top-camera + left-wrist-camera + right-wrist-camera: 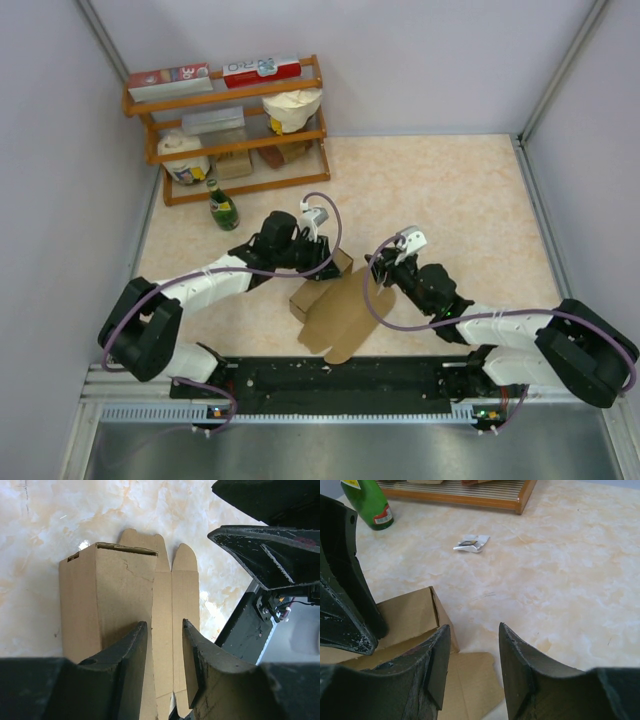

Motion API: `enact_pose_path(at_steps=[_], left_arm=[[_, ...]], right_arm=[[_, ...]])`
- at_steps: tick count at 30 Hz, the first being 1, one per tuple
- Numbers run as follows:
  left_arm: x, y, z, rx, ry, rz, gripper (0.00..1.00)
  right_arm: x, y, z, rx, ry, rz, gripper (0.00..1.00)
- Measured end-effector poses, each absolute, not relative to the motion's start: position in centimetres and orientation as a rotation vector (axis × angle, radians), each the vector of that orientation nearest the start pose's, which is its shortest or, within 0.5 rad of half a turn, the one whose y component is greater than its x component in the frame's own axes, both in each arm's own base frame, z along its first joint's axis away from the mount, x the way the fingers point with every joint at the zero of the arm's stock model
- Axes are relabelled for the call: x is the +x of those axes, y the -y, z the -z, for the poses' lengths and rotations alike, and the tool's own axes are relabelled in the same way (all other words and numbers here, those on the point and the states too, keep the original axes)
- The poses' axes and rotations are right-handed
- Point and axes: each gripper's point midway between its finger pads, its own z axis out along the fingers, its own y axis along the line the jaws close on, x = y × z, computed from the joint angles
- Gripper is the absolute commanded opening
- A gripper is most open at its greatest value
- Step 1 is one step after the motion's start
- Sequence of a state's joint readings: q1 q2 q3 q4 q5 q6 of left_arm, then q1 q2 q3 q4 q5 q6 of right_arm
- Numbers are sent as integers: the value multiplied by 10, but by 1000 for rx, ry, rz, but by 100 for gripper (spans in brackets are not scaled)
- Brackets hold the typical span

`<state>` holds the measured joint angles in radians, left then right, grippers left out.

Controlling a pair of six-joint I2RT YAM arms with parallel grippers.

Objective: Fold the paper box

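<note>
The paper box (335, 310) is plain brown cardboard lying between the two arms near the front of the table. In the left wrist view one part stands up as an open-ended sleeve (110, 595), with flat scalloped panels (182, 600) beside it. My left gripper (325, 264) is open over the box's far end, its fingers (137, 655) straddling a panel seam. My right gripper (380, 280) is open at the box's right edge, over a flat flap (470, 680). The left gripper's finger (340, 590) shows at the left of the right wrist view.
A wooden shelf (240, 150) with boxes and bags stands at the back left. A green bottle (222, 208) stands in front of it. A small crumpled wrapper (471, 544) lies on the marbled table. A black rail (340, 378) runs along the front edge.
</note>
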<state>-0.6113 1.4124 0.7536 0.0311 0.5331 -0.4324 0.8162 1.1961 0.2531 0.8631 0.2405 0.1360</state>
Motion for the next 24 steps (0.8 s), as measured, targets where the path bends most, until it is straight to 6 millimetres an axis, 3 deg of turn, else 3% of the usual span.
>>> enact_pose_path(at_steps=[7,14,21,24], left_arm=[[238,292,-117,533,-2295,1118,39],[243,290,-132,540,-2286,1076,41],[254,285,-157,581,-2216,986,65],[260,279,-161,615,-2208,880,71]], right_arm=[[271,-234,-135,-375,-1637,-519,50],[271,-225,-135,-314,-1663,-508,57],[266,-212,-130,-250,-1725,-492,61],[264,-208,-134,-228,-1727,-495,64]])
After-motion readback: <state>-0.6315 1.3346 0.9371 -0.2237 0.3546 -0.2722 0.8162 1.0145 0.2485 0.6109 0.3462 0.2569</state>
